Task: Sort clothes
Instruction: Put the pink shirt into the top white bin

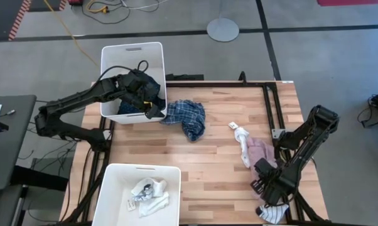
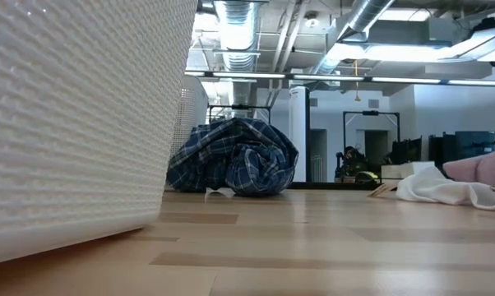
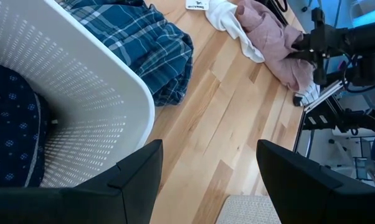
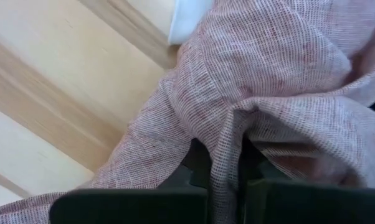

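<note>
Sorting partly done: socks binned, navy dotted piece binned beneath left gripper, fingers wide; plaid shirt on worktop; right gripper fingers pinching pink shirt.

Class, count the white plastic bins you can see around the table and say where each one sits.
2. One bin sits at the table's far left corner, under the left gripper. The other bin sits at the near left corner, holding socks.

Blue plaid shirt crumpled mid-table; pink shirt bunched right, white piece touching; navy dotted piece in bin.
</note>
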Robot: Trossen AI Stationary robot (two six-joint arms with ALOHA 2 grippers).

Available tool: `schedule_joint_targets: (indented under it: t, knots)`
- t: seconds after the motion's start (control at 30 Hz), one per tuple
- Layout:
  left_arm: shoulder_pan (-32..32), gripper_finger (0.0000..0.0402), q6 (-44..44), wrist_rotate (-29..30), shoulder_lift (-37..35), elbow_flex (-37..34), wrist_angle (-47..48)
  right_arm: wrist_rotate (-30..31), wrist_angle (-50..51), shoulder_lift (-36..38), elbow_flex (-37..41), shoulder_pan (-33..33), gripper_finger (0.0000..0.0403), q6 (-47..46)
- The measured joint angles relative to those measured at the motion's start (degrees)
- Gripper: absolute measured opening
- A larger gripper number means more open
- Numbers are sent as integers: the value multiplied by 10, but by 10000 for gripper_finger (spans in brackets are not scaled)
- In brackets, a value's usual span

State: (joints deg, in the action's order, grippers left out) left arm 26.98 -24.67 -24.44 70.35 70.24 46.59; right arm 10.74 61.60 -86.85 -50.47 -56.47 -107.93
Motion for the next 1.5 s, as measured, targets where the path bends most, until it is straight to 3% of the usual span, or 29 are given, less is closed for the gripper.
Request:
schedule_joint_targets:
  t: [0.13, 0.47, 1.13, 1.5]
  knots:
    - [0, 252, 0, 0, 0, 0, 0, 11, 24, 0, -17, -1, 4, 3]
    - [0, 252, 10, 0, 0, 0, 0, 15, 60, 1, -55, -1, 2, 19]
    - [0, 252, 14, 24, 0, 0, -33, 65, 250, 2, -167, -5, 0, 30]
    - [0, 252, 17, 35, 0, 0, -50, 165, 284, 13, -218, -5, 1, 36]
